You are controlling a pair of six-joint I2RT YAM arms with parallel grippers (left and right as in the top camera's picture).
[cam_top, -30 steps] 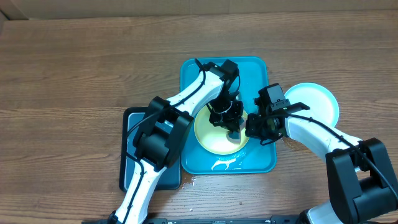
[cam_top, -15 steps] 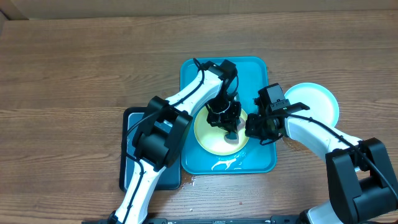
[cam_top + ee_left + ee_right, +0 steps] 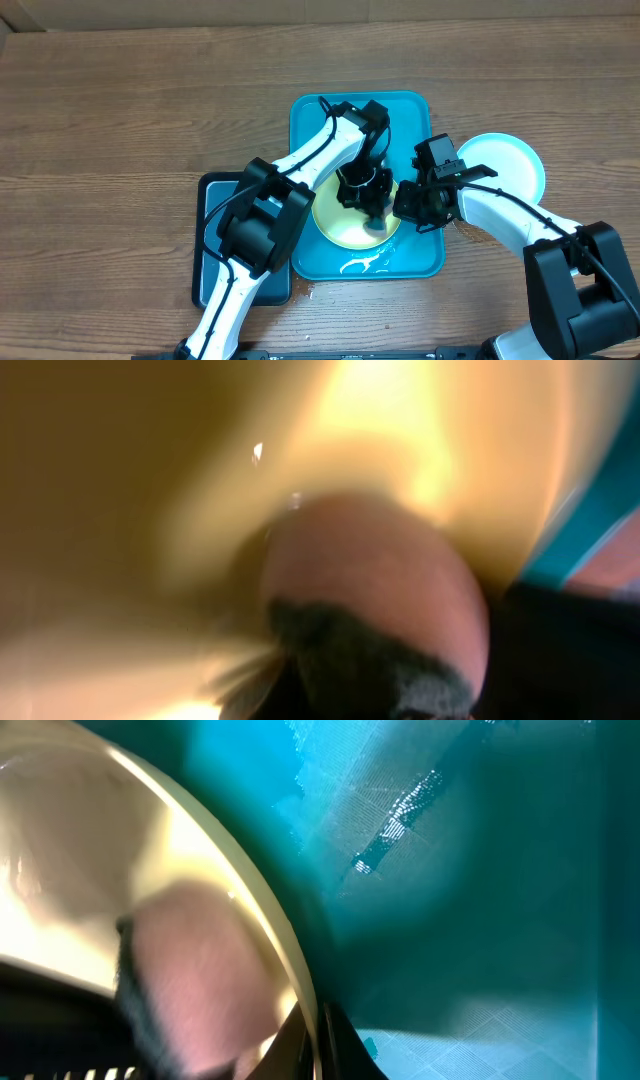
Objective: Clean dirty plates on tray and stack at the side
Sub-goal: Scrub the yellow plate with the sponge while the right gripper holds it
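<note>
Scrubbing step: left gripper clamps a sponge on the yellow-green plate, right gripper seemingly pinches its rim; stacking aside should follow.

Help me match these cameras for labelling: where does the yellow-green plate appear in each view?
Overhead: yellow-green plate at centre, on the turquoise tray.
Left wrist: blurred yellow filling most of the frame, behind a pink sponge.
Right wrist: left side, rim curving down to bottom centre.
Shared landmark: the tray, a sliver at the left wrist view's right edge, the right wrist view's right half.
</note>
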